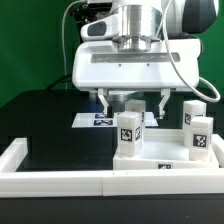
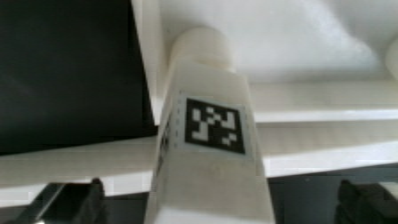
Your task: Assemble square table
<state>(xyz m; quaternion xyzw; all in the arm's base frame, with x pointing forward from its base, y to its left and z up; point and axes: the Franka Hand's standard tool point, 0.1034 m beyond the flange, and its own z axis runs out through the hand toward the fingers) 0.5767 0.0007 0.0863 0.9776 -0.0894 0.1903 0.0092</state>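
Observation:
The white square slab [image 1: 165,172] lies at the front of the exterior view, inside the white rim. Four white tagged legs stand upright on it: two in the middle [image 1: 130,135], one behind the other, and two on the exterior view's right [image 1: 193,114] [image 1: 200,141]. My gripper [image 1: 132,103] hangs just above and behind the front middle leg. It is open, with one finger on each side. In the wrist view a tagged leg [image 2: 214,125] runs up between the dark fingertips [image 2: 77,203]. Gaps show on both sides of it. The gripper [image 2: 222,208] touches nothing.
The marker board [image 1: 98,120] lies flat on the black table [image 1: 45,115] behind the slab. The long white rim [image 1: 22,158] borders the front and the exterior view's left. The robot's white hand hangs above the slab.

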